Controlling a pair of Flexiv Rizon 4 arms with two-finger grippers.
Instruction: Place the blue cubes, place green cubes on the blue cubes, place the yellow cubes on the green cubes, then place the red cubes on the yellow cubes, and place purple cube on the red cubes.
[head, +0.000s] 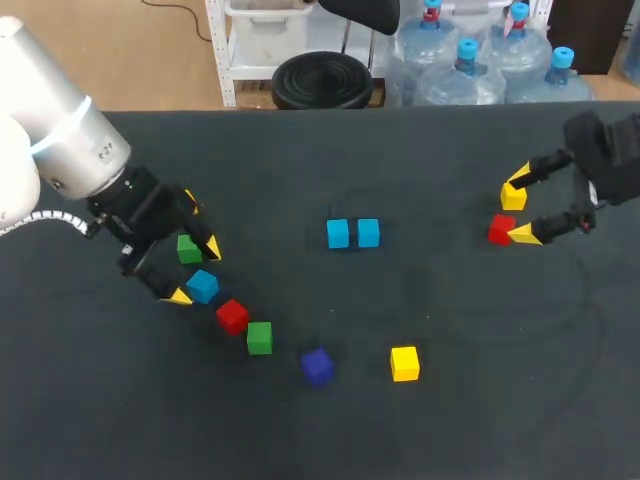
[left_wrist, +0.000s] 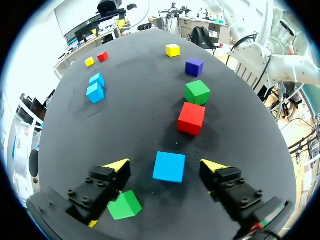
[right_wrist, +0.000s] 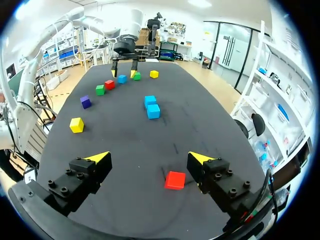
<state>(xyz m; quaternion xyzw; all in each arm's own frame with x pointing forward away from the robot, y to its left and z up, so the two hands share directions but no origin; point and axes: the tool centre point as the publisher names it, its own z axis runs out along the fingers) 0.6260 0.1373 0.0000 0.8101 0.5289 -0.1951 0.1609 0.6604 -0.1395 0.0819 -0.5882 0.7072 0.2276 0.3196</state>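
**Hazards.** The left end effector (left_wrist: 165, 164) stands with its fingers apart, one on each side of a light-blue, flat-faced solid cube (left_wrist: 169, 167). The cube rests on the table (left_wrist: 130, 115), a dark, matt, cloth-like surface. Neither yellow wedge tip touches it. A bright green solid cube (left_wrist: 124, 205) lies just beside one finger and is partly hidden by it. If the fingers close or descend from here, that finger is likely to push the green cube or ride up on it and spoil the grasp. The light-blue cube sits slightly turned to the fingers, so closing may twist it. A red solid cube (left_wrist: 191, 118) lies just ahead, with a second green cube (left_wrist: 197, 92) beyond it. A low forward carry would strike them.

The pair of light-blue cubes (head: 338, 233) at mid-table lies side by side. Whether they touch cannot be told. Setting a third against them with any sideways push would probably shift the base layer.

The right end effector (right_wrist: 148, 158) is spread wide. A second red cube (right_wrist: 175, 180) lies lower than its fingers, nearer to one. Closing at this height would pass over it.

**Materials.** All cubes are plain-coloured, sharp-edged and smooth-faced. Wood or plastic cannot be told. Such faces likely give little grip, so a stacked cube released off-centre may slide.
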